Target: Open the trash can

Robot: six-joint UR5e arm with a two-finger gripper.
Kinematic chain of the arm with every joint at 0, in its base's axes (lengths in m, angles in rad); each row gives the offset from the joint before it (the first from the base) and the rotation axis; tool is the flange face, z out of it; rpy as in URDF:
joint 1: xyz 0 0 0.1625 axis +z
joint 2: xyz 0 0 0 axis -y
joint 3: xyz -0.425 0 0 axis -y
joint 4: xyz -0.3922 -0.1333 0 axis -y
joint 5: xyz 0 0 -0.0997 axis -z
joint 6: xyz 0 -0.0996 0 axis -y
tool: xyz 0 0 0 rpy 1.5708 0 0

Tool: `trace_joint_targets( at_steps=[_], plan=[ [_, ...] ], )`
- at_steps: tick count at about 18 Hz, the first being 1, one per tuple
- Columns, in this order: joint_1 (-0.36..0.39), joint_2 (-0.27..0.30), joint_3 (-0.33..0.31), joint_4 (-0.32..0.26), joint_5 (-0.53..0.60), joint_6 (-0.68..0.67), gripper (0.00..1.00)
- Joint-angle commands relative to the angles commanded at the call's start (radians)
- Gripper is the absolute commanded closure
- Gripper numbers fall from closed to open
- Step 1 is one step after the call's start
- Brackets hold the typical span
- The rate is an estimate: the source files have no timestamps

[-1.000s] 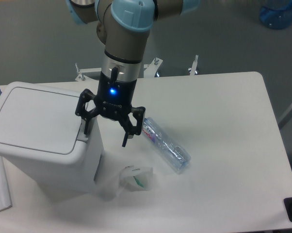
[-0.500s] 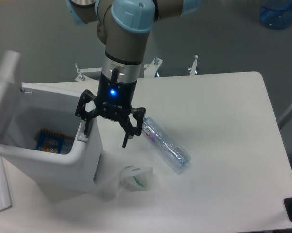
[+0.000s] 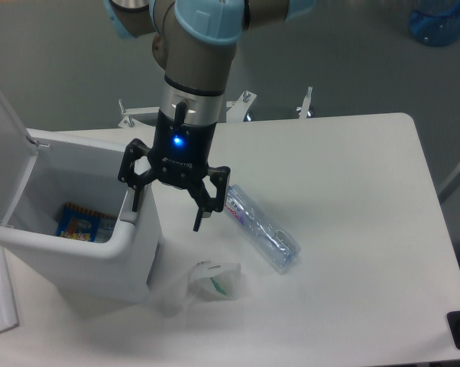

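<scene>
White trash can [image 3: 100, 252], lid [image 3: 4, 126] upright at left, claw [image 3: 167, 215] spread.

Large white plastic boxy trash can [image 3: 100, 260] at table's left, flat lid [image 3: 4, 122] swung up and standing near upright at far-left side. Inside, a colourful blue printed packet [image 3: 81, 224] on the bottom. Black two-finger gripper [image 3: 167, 208], blue light lit, jaws spread; one finger by bin's right rim. Clear plastic bottle [image 3: 262, 228] lying on white table [image 3: 352, 229]; crumpled white wrapper [image 3: 215, 280] below the gripper.
</scene>
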Motion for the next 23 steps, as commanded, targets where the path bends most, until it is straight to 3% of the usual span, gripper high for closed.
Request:
trace_joint_targets(
  at_steps=[2, 5, 10, 17, 23],
  plan=[
    [0.008, -0.006, 0.012, 0.006, 0.002, 0.002, 0.0],
    [0.028, -0.037, 0.014, 0.061, 0.011, 0.002, 0.0],
    [0.153, -0.172, 0.018, 0.103, 0.112, 0.027, 0.0],
    [0.248, -0.271, 0.035, 0.098, 0.12, 0.411, 0.0],
    [0.238, -0.276, 0.015, 0.075, 0.285, 0.589, 0.0]
  ],
)
